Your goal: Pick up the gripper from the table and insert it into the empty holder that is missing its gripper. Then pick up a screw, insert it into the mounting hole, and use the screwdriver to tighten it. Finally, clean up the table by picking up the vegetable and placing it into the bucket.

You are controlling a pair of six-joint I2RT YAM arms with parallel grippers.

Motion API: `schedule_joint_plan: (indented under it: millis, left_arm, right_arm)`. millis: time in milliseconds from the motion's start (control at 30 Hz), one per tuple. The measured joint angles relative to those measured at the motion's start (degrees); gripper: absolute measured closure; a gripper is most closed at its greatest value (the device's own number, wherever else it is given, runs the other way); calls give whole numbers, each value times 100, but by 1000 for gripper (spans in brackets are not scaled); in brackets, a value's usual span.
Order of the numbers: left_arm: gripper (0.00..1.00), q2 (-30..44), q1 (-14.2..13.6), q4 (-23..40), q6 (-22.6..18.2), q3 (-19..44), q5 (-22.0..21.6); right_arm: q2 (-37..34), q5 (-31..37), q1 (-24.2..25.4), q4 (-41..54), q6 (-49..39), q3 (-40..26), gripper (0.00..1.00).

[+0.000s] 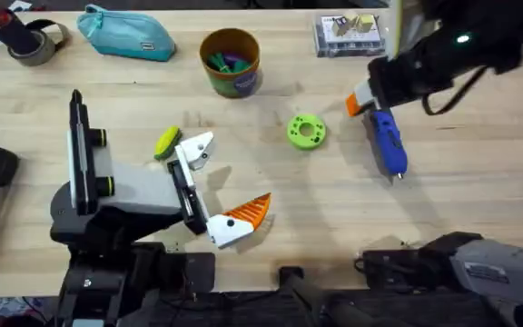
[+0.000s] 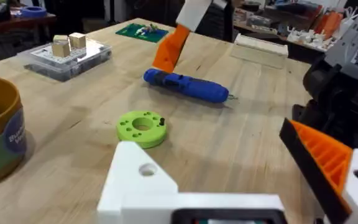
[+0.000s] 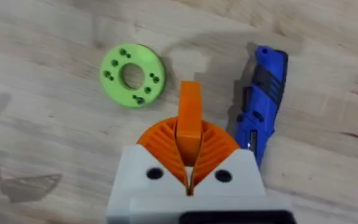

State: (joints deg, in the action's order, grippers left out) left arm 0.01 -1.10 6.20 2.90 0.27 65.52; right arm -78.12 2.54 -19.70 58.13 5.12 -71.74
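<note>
The right end effector, pads pinched on the gripper, hovers over the bench just beside the screwdriver, likely carrying it toward the holder, while the left end effector sits wide apart.

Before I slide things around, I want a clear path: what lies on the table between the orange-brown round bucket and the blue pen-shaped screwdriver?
The bright green round disc with holes lies between the bucket and the screwdriver, seen in the overhead view.
</note>
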Motion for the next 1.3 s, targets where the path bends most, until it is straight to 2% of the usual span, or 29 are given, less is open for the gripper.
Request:
schedule_joint_plan:
  millis: [333,467,600,700,933,1067,1300]
  left_arm:
    - [9,0,0,0,0,0,0]
    - [9,0,0,0,0,0,0]
    - [9,0,0,0,0,0,0]
    - [9,0,2,0,0,0,0]
    - [9,0,2,0,2,0,0]
    - [9,0,0,0,2,0,-11]
    - [9,0,2,0,15,0,-17]
  right_arm:
    - [978,-467,0,18,505,-97,992]
    - [1246,-976,0,-86,590,-97,992]
    - [1404,-1797,0,-619,651,-64,992]
    - [1488,-2529,0,-1339,684,164,992]
    - [1493,-4121,29,-3582,1262,1456,992]
    - [1394,-5039,246,-5449,2045,2320,992]
    - [927,-6457,756,-9204,4189,3629,993]
